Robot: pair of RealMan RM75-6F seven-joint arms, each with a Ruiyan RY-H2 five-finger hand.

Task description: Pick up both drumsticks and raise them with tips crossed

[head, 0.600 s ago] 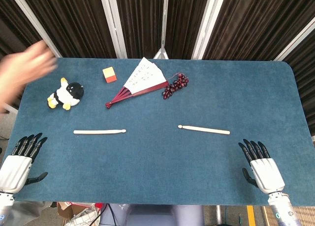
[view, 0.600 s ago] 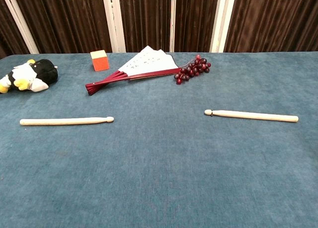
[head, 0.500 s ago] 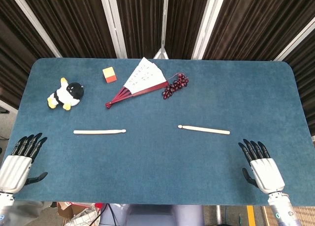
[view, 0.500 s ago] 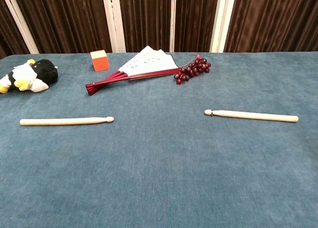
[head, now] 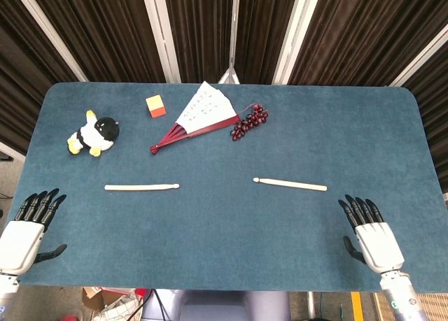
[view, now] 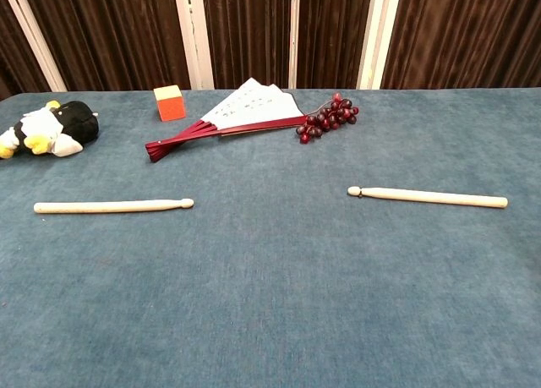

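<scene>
Two pale wooden drumsticks lie flat on the blue table (head: 224, 237), tips pointing toward each other. The left drumstick (head: 141, 187) (view: 112, 206) lies on the left half, the right drumstick (head: 290, 184) (view: 428, 196) on the right half. My left hand (head: 28, 230) rests at the near left corner, fingers spread, holding nothing, well short of its stick. My right hand (head: 369, 233) is at the near right edge, fingers spread and empty, just below the right stick's butt end. Neither hand shows in the chest view.
Along the far side sit a black-and-white plush toy (head: 94, 133) (view: 49, 128), an orange-and-yellow block (head: 155, 105) (view: 170, 102), an opened paper fan (head: 197, 117) (view: 235, 113) and a bunch of dark red grapes (head: 249, 121) (view: 328, 117). Dark curtains hang behind.
A person's blurred hand at the far left has left the frame. My right hand has crept slightly forward; drumsticks and left hand are unmoved.
</scene>
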